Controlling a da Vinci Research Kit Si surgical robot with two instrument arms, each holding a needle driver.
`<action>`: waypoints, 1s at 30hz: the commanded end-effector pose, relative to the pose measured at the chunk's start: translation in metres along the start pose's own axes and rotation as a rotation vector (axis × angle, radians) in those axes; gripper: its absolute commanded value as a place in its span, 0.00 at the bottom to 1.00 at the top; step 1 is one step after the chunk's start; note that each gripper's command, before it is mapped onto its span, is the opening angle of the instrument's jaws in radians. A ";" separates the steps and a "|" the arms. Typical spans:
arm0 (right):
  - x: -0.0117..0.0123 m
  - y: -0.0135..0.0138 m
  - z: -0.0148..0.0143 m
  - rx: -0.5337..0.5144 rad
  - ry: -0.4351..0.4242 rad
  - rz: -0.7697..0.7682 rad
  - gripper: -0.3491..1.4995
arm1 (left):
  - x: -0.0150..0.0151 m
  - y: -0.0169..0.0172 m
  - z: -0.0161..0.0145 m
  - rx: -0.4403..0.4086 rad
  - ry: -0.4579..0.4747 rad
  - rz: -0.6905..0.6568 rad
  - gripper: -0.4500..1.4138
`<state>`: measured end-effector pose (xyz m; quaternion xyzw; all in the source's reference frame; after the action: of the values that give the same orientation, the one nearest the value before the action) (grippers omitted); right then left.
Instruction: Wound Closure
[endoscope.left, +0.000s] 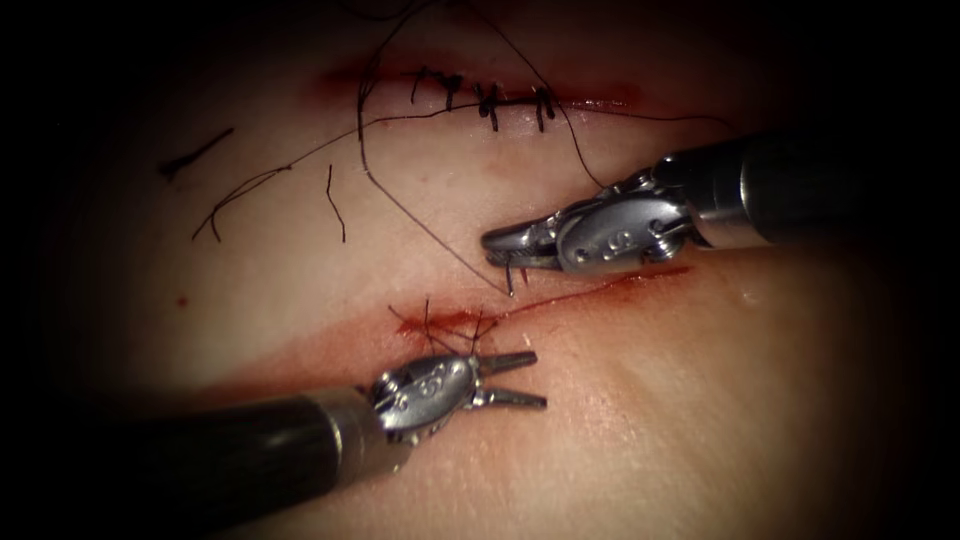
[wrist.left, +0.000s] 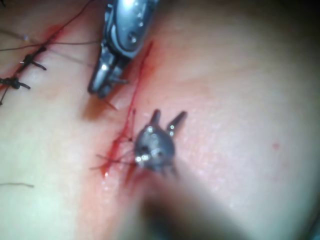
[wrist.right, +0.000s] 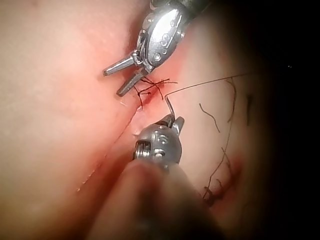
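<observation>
The tissue is lying pale and glistening under your two tools, with a finished row of stitches running across its far side and loose cut ends of thread lying left of them; a second cut is crossing the middle, with red fluid along it and a knot of dark thread sitting at its left end. Your right tool is closing its fingers on the needle; a short length of it is poking down below the tips, just above the cut and not in the tissue, though you cannot tell from here where along its curve you are gripping. The long thread is running from that needle up toward the stitched row. Your left tool is holding its fingers apart with nothing between them, just below the knot, on the near side of the cut. The needle is likely stiff, thin and slippery, so a firm grip on its body rather than its point is probably suiting it; the thread is looking light and limp; the tissue is looking soft and wet.
</observation>
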<state>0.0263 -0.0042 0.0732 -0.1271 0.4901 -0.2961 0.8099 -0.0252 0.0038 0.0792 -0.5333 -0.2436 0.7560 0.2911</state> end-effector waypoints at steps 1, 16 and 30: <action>0.0000 -0.0006 0.0009 -0.003 0.002 -0.001 0.00 | -0.0005 0.0000 0.0008 -0.003 0.000 -0.001 0.45; 0.0015 -0.0039 0.0004 -0.038 0.027 -0.158 0.00 | -0.0005 -0.0001 0.0005 -0.006 -0.001 -0.002 0.44; 0.0002 -0.0083 -0.0007 -0.037 0.057 -0.219 0.00 | -0.0006 -0.0001 0.0005 -0.005 -0.007 -0.001 0.43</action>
<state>0.0223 -0.0103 0.0761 -0.1890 0.5010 -0.3783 0.7551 -0.0248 0.0039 0.0793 -0.5314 -0.2454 0.7574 0.2894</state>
